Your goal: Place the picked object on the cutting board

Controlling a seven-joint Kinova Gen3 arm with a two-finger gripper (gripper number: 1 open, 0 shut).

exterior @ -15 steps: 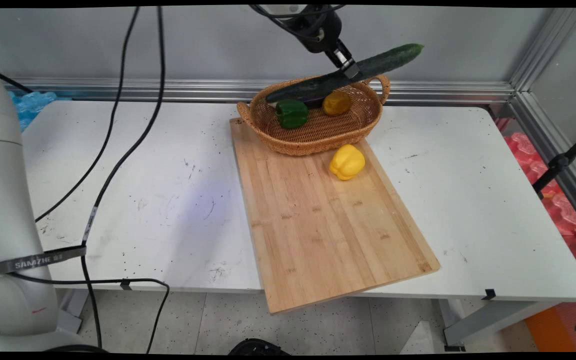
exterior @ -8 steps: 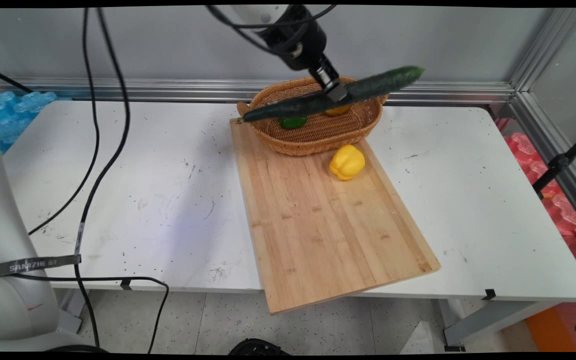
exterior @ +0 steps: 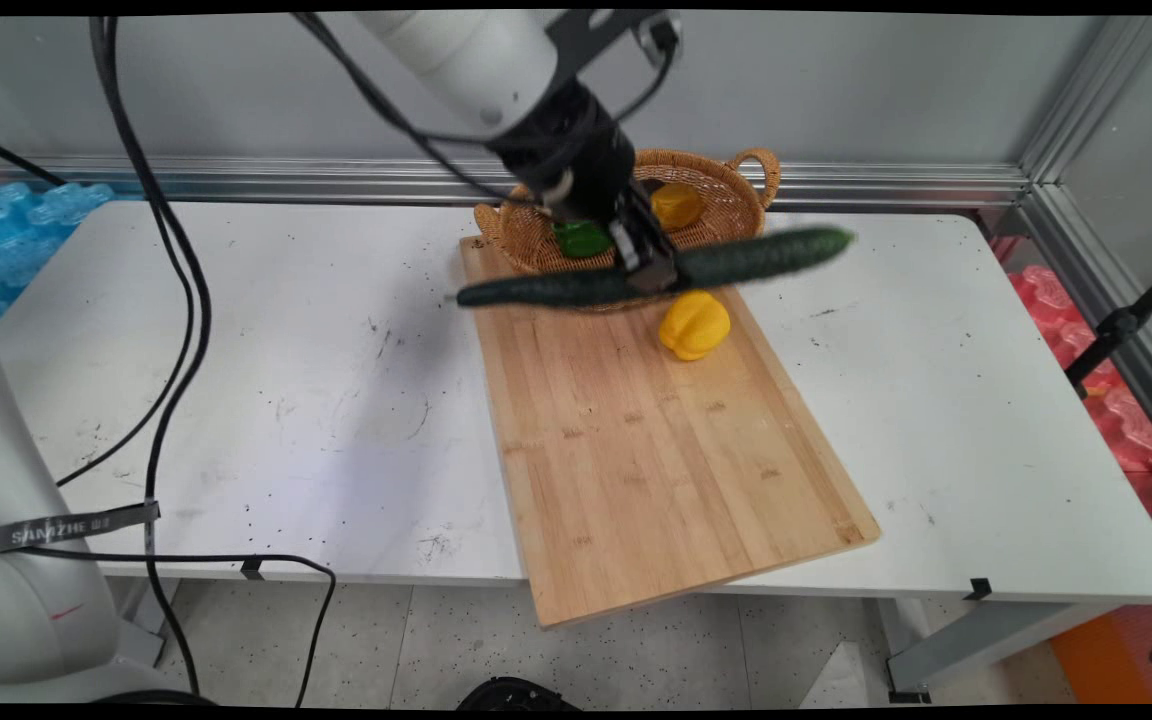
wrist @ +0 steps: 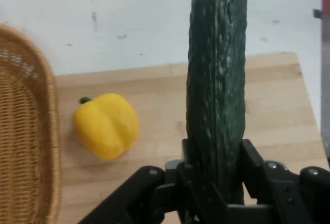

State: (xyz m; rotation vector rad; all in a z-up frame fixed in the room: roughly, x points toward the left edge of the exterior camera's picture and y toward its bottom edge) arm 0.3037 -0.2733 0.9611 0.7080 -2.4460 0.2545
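My gripper [exterior: 652, 270] is shut on a long dark green cucumber [exterior: 766, 255] near its middle and carries it level, above the far end of the wooden cutting board [exterior: 656, 440]. In the hand view the cucumber [wrist: 216, 80] runs up from between the fingers [wrist: 253, 163]. A yellow bell pepper [exterior: 694, 324] lies on the board just below and right of the gripper, and shows as the yellow pepper [wrist: 106, 125] in the hand view. Behind them stands the wicker basket [exterior: 736, 180] holding a green pepper [exterior: 584, 238] and a yellow-orange pepper [exterior: 676, 203].
The board lies at a slant on the white table [exterior: 936, 400] and overhangs its near edge. Black cables [exterior: 176, 300] hang over the table's left part. The basket's rim [wrist: 31, 121] fills the hand view's left side. Metal rails line the back and right edges.
The gripper has carried the cucumber out of the basket, toward the near side, over the board's far end. The cucumber has swung from tilted to nearly level.
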